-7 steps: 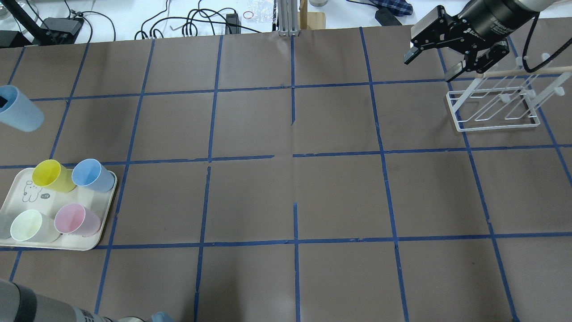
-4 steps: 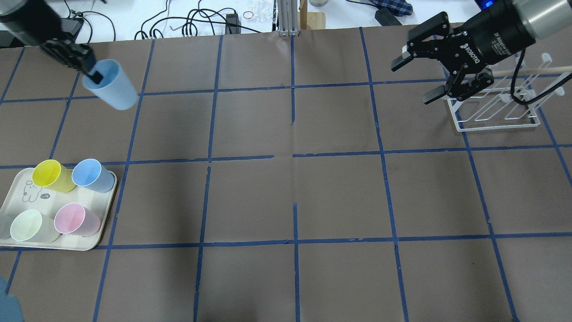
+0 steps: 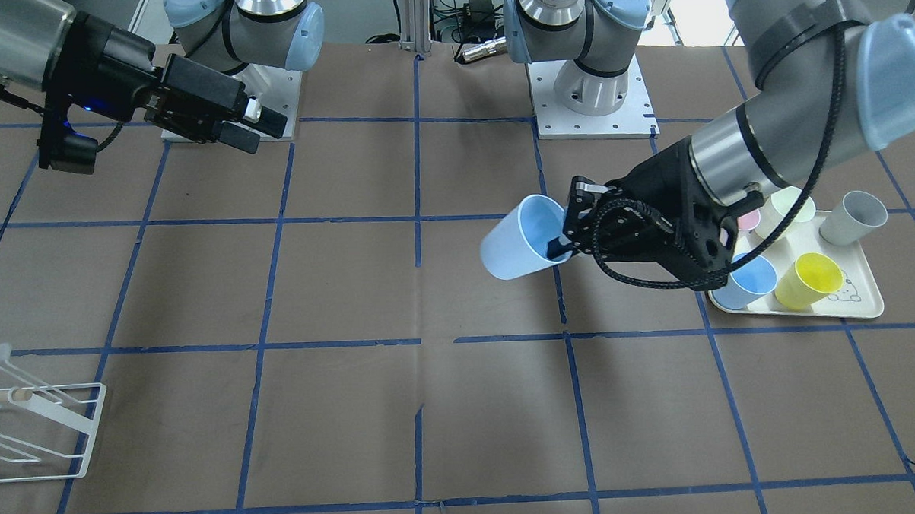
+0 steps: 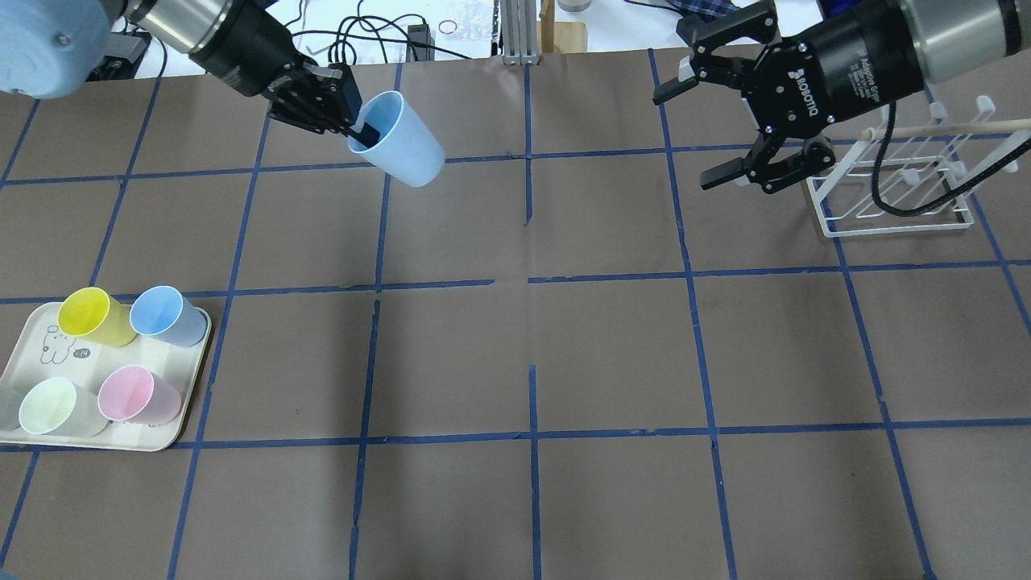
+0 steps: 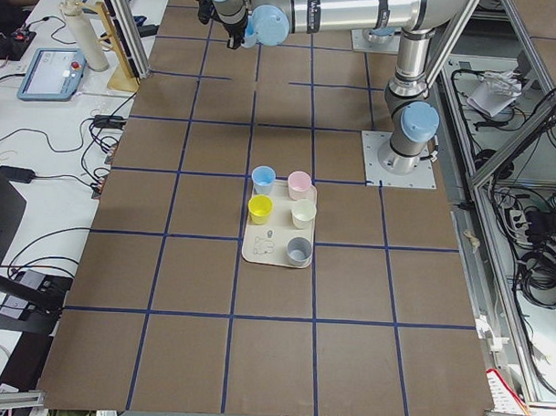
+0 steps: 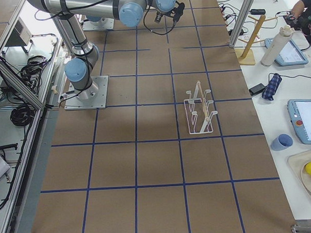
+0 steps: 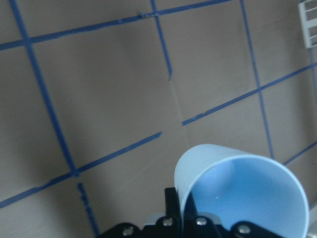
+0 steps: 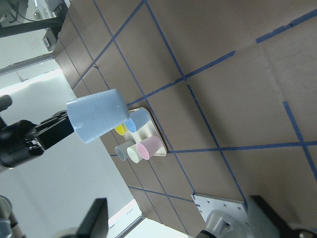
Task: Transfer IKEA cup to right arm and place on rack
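The cream tray [image 4: 121, 441] of cups sits at the left edge of the surface [image 4: 523, 354], well apart from the left claw [image 4: 358, 129] and nearer the robot. That claw pinches the IKEA cup [image 4: 400, 147] by its rim, one finger inside and one outside. The cup hangs tilted above the surface, base aimed at the right claw [image 4: 689, 138]. The two are well apart, with taped brown surface under the gap. The right claw's jaws stand wide, holding nothing, mouth toward the cup. The rack [image 4: 894, 213] stands just behind that claw, near the surface's far right corner
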Available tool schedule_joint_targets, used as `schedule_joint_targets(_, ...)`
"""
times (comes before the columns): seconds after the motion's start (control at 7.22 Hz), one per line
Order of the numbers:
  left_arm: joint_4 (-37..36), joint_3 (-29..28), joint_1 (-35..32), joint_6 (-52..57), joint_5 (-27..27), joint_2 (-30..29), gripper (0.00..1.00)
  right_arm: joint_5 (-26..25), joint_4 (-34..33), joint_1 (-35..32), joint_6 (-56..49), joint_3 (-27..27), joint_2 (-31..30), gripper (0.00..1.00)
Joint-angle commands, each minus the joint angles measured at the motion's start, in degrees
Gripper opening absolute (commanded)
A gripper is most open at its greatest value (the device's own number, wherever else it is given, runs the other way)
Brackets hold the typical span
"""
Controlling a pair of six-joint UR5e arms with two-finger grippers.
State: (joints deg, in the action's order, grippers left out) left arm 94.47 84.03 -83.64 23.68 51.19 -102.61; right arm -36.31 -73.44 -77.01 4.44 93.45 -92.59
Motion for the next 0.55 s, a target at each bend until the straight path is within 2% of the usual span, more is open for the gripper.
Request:
schedule_joint_targets(0.0,-0.2,10.0,-0.3,-2.2,-18.1,1.4,0.0,5.3,0.5,-1.2,0.7,0.1,0.2,1.0)
schedule_joint_targets(0.14,0.0,12.8,-0.4,-3.4,-29.7,2.4,0.0,8.3,0.7,-1.2,0.7,0.1,0.7,1.0)
schedule_joint_targets(0.28,0.0,14.9,-0.5,-5.8,-36.4,2.9,0.0,11.9,1.1,-1.1,2.0,0.1,1.7,1.0)
schedule_joint_targets(0.42,0.0,16.8,-2.0,-6.2,-37.6,3.3,0.0,12.4,1.0,-0.8,3.2,0.1,3.4,1.0)
